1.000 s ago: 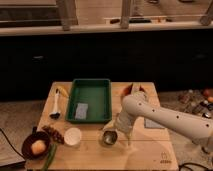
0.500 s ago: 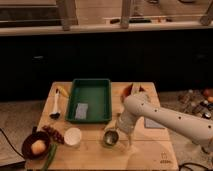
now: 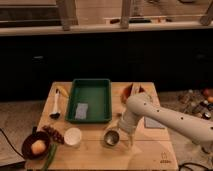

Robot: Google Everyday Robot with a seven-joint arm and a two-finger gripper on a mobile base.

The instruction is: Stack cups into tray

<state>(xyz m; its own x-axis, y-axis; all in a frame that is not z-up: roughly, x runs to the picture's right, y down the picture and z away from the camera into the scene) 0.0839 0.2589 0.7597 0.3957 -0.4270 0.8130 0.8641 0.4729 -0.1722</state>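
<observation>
Wooden tabletop is carrying everything here. At its far left a dark brown bowl is holding an orange fruit, and a long-handled utensil is lying further back. Moving right, the white cup is standing upright near the front edge, apart from the tray. The dark-green tray is sitting behind it toward the middle, with a grey pad lying flat in its near-left part.

Right of the white cup, the greenish-grey cup is standing upright on the table, outside the tray and just in front of its near-right corner. The gripper is hanging right at this cup's right side. It is open and not gripping the cup. The white arm is reaching in from the right.

Both cups are looking light and stiff. The shiny one is probably slippery, so I am judging a hold on the wall at the rim, or low around the body, to be safest. A loose hold is risking a tip or a slide.
</observation>
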